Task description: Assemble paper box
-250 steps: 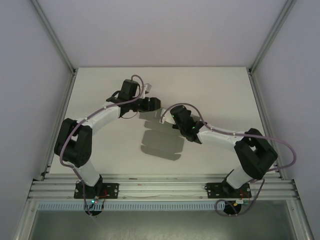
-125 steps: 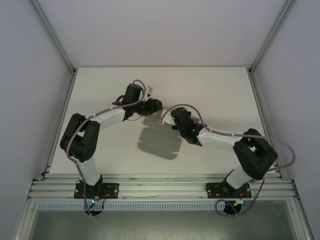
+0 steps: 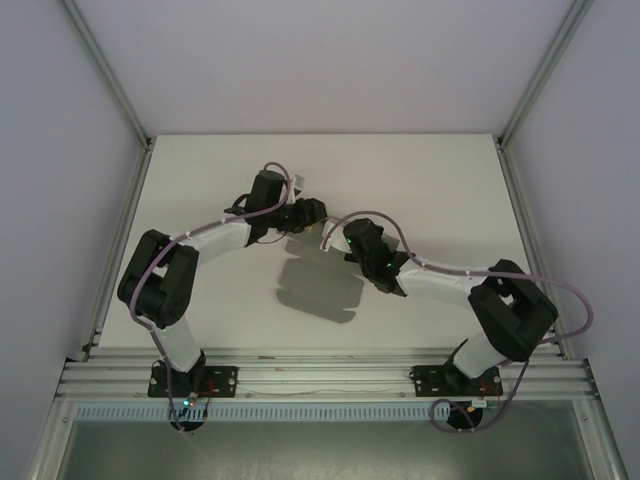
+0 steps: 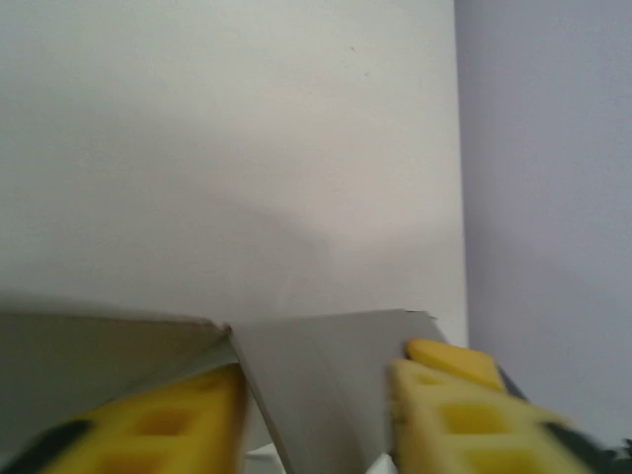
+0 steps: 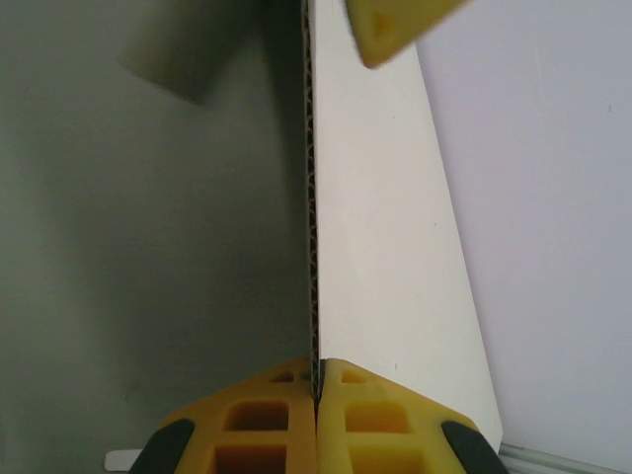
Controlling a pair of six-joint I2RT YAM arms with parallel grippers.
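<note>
The paper box (image 3: 315, 285) is a grey die-cut cardboard sheet with flaps, held up over the table's middle between both arms. My right gripper (image 3: 338, 240) is shut on it. In the right wrist view the yellow fingers (image 5: 318, 390) pinch the corrugated edge, and the sheet (image 5: 197, 197) runs straight ahead edge-on. My left gripper (image 3: 312, 212) reaches in from the far left. In its wrist view a grey flap (image 4: 326, 385) lies between its yellow fingers (image 4: 316, 420), which stand apart. One left fingertip (image 5: 390, 30) shows beyond the sheet.
The white table (image 3: 420, 180) is walled by pale panels with aluminium posts (image 3: 540, 80) at its back corners. A metal rail (image 3: 320, 375) with both arm bases runs along the near edge.
The left arm has swung right and its gripper has moved in closer to the sheet's top. The right gripper has hardly moved and is still holding the sheet.
</note>
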